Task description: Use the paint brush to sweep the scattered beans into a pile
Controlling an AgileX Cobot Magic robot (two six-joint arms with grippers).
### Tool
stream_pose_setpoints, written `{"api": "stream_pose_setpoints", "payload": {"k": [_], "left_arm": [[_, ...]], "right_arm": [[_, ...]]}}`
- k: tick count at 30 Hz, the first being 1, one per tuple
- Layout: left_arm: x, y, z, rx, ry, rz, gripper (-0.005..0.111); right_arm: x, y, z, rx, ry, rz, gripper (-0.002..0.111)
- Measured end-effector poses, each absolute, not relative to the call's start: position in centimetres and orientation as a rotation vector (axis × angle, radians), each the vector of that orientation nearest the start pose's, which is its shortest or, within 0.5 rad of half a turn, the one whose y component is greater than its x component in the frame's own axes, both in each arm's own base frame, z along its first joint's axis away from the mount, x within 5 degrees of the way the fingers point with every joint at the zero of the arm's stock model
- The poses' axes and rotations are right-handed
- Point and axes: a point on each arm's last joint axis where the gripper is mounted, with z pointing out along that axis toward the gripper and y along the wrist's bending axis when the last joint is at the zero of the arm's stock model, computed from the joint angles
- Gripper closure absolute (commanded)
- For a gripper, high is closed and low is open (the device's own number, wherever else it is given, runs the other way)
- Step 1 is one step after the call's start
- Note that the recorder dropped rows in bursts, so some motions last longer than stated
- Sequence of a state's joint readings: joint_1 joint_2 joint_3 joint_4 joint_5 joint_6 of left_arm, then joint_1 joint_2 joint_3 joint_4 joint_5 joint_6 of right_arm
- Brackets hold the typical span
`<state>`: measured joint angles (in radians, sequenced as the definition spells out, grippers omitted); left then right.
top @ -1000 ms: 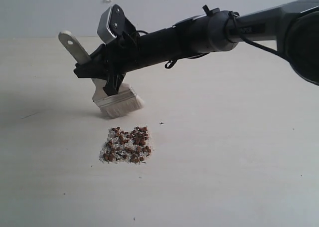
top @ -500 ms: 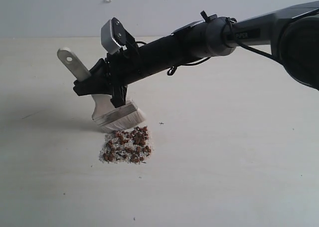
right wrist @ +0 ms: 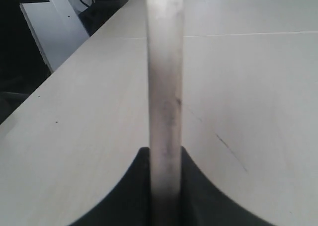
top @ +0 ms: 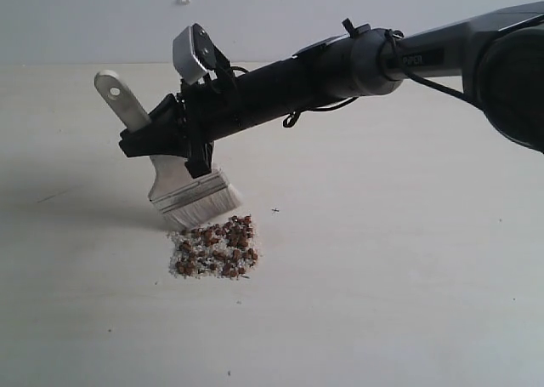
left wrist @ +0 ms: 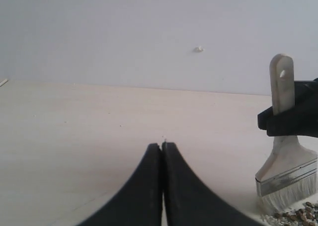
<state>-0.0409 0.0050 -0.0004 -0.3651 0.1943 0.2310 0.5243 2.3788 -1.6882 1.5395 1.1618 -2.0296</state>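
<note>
The paint brush (top: pixel 185 185) stands tilted, with its pale bristles down at the far left edge of the pile (top: pixel 214 248). That pile is a compact patch of reddish-brown beans mixed with whitish grains. My right gripper (top: pixel 138 136) is shut on the brush's wooden handle, reaching in from the right. In the right wrist view the handle (right wrist: pixel 165 87) runs straight up between the right gripper (right wrist: pixel 165 154) jaws. My left gripper (left wrist: pixel 162 145) is shut and holds nothing, over the table, well away from the brush (left wrist: pixel 287 161) and the beans (left wrist: pixel 298 216).
The pale table (top: pixel 382 276) spreads wide around the pile. A tiny dark mark (top: pixel 274 209) lies just right of the brush. In the right wrist view the table edge drops off toward dark equipment and a white panel (right wrist: pixel 49 32).
The right gripper has drawn the brush toward the pile and shifted it slightly left, bringing the bristles to the pile's far edge. The pile looks unchanged.
</note>
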Motion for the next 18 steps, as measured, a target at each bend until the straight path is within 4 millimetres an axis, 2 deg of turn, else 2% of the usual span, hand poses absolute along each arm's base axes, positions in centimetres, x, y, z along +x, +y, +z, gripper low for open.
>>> {"api": "stream_pose_setpoints", "payload": {"k": [14, 18], "left_arm": [[5.6, -0.9, 19.7, -0.02, 1.673, -0.185, 0.107], [5.6, -0.9, 19.7, -0.02, 1.673, -0.185, 0.107]], "right_arm": [[36.6, 30.7, 18.0, -1.598, 1.324, 1.199, 0.108], [36.7, 30.2, 19.9, -1.575, 1.477, 1.121, 0.108]]}}
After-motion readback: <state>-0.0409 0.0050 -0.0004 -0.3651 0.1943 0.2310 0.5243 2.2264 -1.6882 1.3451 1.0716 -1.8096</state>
